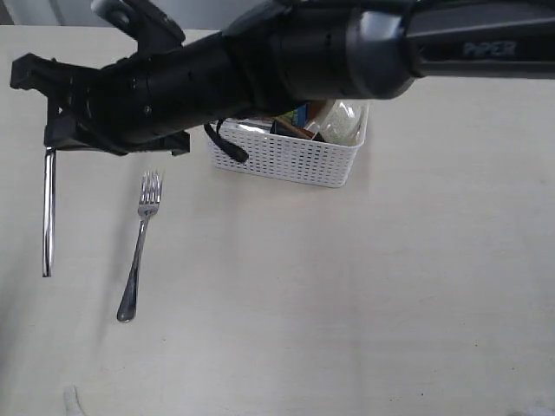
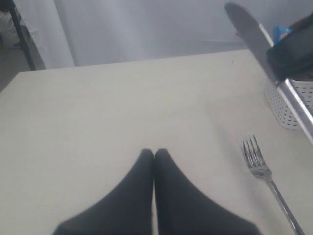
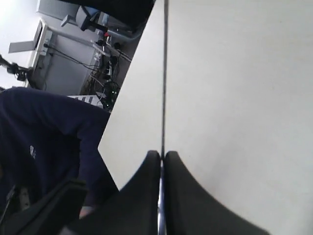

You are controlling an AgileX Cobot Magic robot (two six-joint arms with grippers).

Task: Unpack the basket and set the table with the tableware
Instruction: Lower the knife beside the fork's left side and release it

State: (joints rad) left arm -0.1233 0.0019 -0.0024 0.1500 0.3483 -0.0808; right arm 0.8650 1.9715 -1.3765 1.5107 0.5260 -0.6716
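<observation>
Currently the right arm (image 1: 260, 61) is reaching across to the left side of the pale cream worktop (image 1: 390, 286). Its jaws are pinching tight partway along a long shiny steel knife (image 1: 48, 212). The knife is held nearly level, well above the worktop, just left of the steel fork (image 1: 140, 247). The fork is lying flat, tines pointing far. The knife is not touching the worktop yet.

Left jaws are pressing together, holding nothing, over bare worktop with the fork nearby.

The white perforated plastic basket (image 1: 286, 160) is sitting at far centre, partly under the arm. It is holding a blue pack, something clear or shiny and a brown item; the pieces are too hidden to name.

Step, as I judge it: placing the knife beside the fork. The task is looking early, one piece laid.

Risks:
- The grip is sitting around the middle of a thin, slick knife, so it may be pivoting or slipping.
- Letting go this high means the knife drops, maybe onto the fork.
- The right wrist view is showing the worktop's left edge close to the knife, so a bounce could send it off.
- A black cable (image 1: 227, 143) is dangling beside the basket's left corner and could snag when the arm is pulling back.
</observation>
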